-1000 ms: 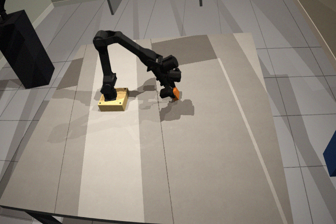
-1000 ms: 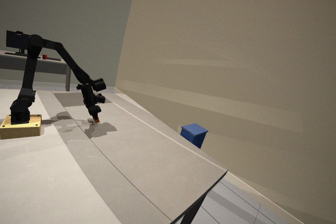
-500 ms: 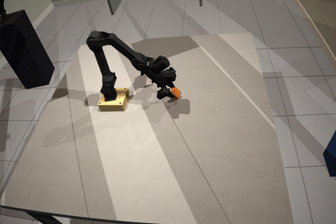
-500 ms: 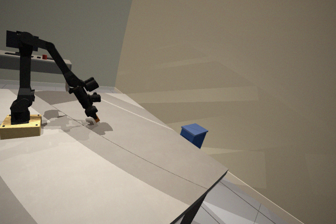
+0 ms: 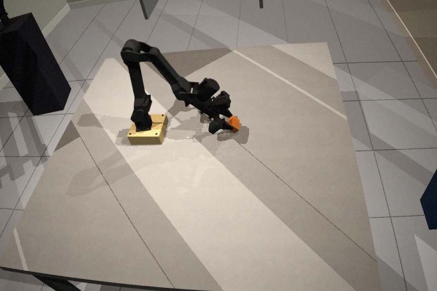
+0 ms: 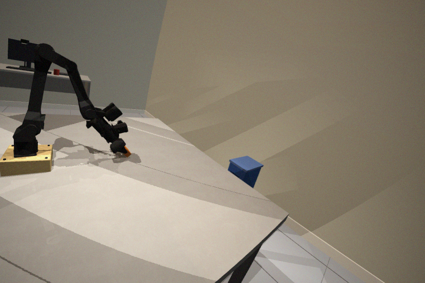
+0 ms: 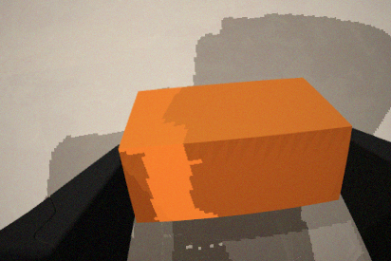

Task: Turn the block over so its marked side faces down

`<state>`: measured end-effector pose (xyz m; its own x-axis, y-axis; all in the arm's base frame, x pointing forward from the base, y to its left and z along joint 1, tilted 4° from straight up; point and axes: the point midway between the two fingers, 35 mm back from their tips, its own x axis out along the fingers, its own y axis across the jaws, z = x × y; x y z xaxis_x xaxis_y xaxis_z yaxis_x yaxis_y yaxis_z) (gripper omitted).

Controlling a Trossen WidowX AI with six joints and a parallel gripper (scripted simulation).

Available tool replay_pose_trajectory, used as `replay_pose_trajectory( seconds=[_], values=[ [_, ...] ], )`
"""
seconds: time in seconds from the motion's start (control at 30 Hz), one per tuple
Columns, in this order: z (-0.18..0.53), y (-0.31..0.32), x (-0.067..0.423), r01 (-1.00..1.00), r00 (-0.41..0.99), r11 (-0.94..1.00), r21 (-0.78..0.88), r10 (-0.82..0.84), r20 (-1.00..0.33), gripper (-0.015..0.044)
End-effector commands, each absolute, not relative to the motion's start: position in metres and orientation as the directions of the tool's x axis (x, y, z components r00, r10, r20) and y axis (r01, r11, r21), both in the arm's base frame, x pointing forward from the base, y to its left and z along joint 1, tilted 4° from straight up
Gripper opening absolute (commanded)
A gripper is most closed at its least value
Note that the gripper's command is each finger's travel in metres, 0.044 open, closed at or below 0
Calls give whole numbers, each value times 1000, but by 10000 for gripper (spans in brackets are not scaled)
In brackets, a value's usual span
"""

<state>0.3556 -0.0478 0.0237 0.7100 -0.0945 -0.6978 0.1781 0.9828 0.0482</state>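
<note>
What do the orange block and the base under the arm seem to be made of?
The block, held in the gripper, looks like matte painted wood or plastic: flat orange faces, sharp edges, no shine or grain, so the material stays open. The base looks like pale wood, maybe plywood: tan color, a lighter top face, dark bolts at its corners.
</note>
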Motion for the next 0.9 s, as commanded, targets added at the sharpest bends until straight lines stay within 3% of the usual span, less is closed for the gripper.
replay_pose_trajectory(
  seconds=[0.0,0.87],
  values=[
    [14,-49,358,185,735,982,46,-107,-669,0],
    [0,-46,346,187,902,981,49,-152,-403,0]
  ],
)
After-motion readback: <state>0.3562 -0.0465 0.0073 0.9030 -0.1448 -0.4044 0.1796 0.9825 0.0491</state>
